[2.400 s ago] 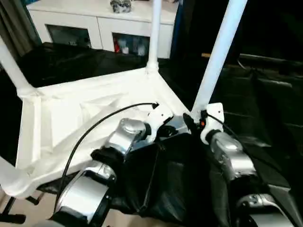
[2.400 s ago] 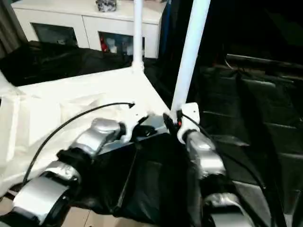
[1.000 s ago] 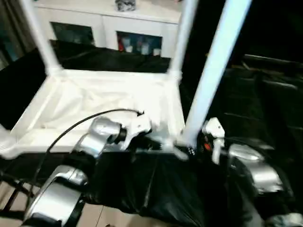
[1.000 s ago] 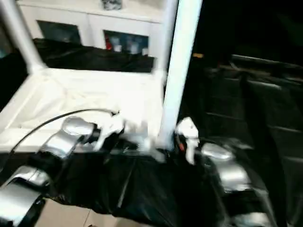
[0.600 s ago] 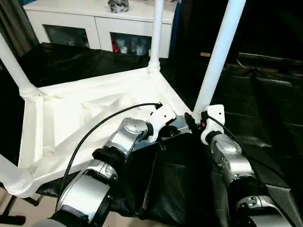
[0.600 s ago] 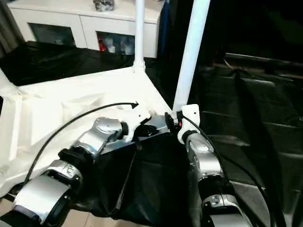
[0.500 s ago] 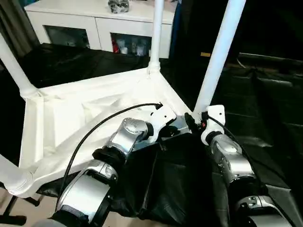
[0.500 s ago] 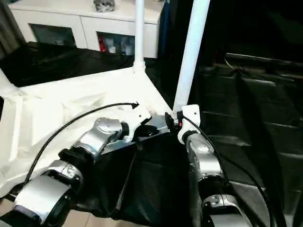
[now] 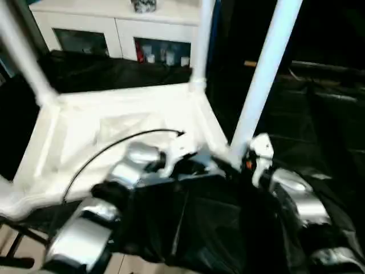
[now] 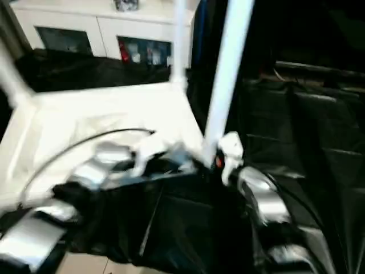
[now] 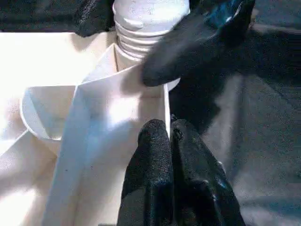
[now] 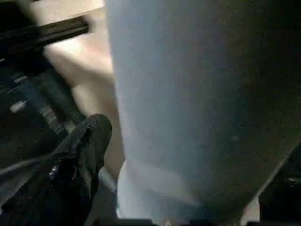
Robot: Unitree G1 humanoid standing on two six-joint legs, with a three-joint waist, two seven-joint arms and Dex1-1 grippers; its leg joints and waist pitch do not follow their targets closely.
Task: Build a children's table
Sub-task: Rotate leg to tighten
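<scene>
the near-corner leg (image 9: 263, 74) is rising upright from the upturned tabletop (image 9: 102, 137), sitting right beside the right gripper (image 12: 141, 155), whose fingers are spread around it, while the left gripper (image 11: 170, 136) is resting clenched on the corner rib.

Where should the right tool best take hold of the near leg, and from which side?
Probably low on the near leg, just above its threaded base in the tabletop corner socket. The tube is round and stands upright, so the right tool could come level from the robot's own side, one finger on either side. The tabletop wall blocks the far side.
</scene>
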